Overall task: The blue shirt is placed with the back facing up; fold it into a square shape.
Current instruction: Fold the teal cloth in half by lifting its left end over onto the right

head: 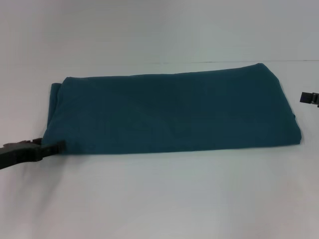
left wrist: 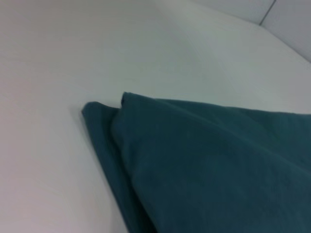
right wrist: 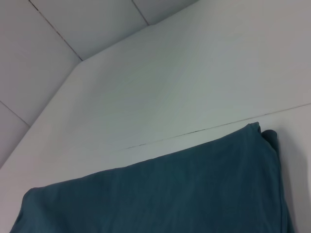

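Blue shirt [head: 172, 112] folded into long band across middle of white tabletop [head: 159, 199], plain side up, layered edges showing at left end. Left tool [head: 56, 147] low at shirt's near-left corner, tips touching or gripping cloth edge; cannot tell which. Right tool [head: 309, 98] cut off at right edge, just beside shirt's right end, opening not discernible.

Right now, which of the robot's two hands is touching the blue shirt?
The left hand: its tip meets the blue shirt at the near left corner. The right hand sits apart, off the shirt's right end.
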### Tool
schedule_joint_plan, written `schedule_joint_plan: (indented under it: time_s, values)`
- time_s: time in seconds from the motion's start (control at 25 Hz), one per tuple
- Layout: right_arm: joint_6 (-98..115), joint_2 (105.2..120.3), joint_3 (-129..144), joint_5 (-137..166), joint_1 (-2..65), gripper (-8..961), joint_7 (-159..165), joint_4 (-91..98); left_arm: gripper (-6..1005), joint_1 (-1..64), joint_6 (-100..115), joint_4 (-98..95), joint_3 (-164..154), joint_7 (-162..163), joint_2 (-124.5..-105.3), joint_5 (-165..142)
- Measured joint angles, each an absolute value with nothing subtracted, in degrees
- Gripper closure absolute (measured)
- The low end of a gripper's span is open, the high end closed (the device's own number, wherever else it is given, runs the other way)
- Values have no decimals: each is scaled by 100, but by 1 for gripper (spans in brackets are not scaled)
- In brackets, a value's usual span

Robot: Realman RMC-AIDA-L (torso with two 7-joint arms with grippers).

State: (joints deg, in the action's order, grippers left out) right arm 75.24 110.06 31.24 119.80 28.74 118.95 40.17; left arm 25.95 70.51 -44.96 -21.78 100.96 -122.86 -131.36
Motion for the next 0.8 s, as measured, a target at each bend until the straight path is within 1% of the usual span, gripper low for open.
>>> schedule_joint_plan:
  time_s: [0.6, 0.68, 0.8]
  values:
    - [7482, 11022, 3154, 11989, 2873, 53, 11857, 4017, 185, 2624, 6873, -4491, -2259, 10126, -12296, -13202]
    - [7481, 11022, 3158, 11989, 2867, 69, 11856, 4017, 391, 2625, 6856, -4491, -2259, 10155, -12296, -13202]
    - [7479, 11021, 3162, 11991, 2854, 93, 11856, 4016, 515, 2626, 6849, -4495, -2260, 10164, -12296, -13203]
